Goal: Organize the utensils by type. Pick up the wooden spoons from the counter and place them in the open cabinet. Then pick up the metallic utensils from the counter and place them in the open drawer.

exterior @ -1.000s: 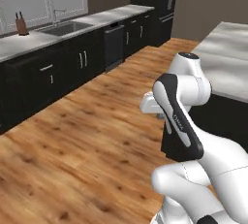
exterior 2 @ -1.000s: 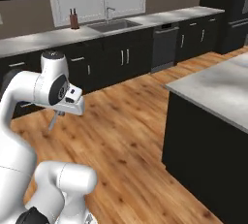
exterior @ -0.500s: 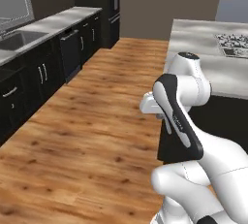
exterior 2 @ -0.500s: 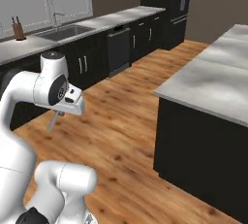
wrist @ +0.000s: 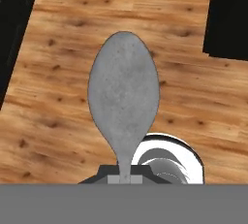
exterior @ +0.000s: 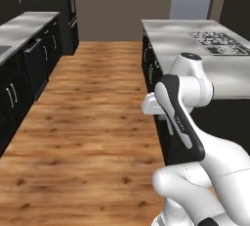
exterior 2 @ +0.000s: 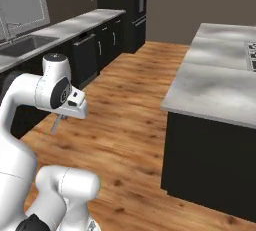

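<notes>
hand view: the gripper [wrist: 125, 178] is closed tight on the neck of a silver spoon [wrist: 124, 97], whose bowl stands out beyond the fingertips above the wooden floor [wrist: 58, 97]. right base view: the spoon [exterior 2: 58, 123] hangs below the hand, over the floor, between a sink counter [exterior 2: 75, 25] and a grey-topped island [exterior 2: 215, 90] with black sides.

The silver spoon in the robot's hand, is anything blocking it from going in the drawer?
The gripper is shut on the silver spoon, held over bare wood floor. No open drawer is in sight, so I can't tell what stands in the way.
</notes>
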Controlling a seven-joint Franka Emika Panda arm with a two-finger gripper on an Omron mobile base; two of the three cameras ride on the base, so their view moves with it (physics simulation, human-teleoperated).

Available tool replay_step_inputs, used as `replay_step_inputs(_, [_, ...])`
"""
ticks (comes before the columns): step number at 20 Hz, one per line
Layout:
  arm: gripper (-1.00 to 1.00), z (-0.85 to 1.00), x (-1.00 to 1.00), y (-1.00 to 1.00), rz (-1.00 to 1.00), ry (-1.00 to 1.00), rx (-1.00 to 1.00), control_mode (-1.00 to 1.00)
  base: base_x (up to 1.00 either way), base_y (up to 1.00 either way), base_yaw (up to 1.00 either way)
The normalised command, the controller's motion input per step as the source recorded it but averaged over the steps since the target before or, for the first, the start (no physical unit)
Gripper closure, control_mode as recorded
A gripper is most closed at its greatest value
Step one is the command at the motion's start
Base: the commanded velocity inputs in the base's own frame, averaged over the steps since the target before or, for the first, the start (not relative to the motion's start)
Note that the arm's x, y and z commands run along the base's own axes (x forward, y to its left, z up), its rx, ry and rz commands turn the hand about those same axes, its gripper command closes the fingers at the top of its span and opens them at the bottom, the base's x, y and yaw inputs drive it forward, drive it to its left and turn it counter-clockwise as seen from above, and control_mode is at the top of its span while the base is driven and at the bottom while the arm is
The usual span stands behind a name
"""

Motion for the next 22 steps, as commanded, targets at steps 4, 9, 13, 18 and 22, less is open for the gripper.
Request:
replay_step_inputs(4, [1.0,0.0,0.0,0.0,0.0,0.0,0.0,1.0,0.83,0.86,-0.4])
replay_step_inputs(9, [1.0,0.0,0.0,0.0,0.0,0.0,0.0,1.0,0.81,0.8,-0.37])
replay_step_inputs(13, [1.0,0.0,0.0,0.0,0.0,0.0,0.0,1.0,0.83,0.76,-0.22])
replay_step_inputs(18, [1.0,0.0,0.0,0.0,0.0,0.0,0.0,1.0,0.91,0.39,0.05])
replay_step_inputs(22, [1.0,0.0,0.0,0.0,0.0,0.0,0.0,1.0,1.0,0.04,0.25])
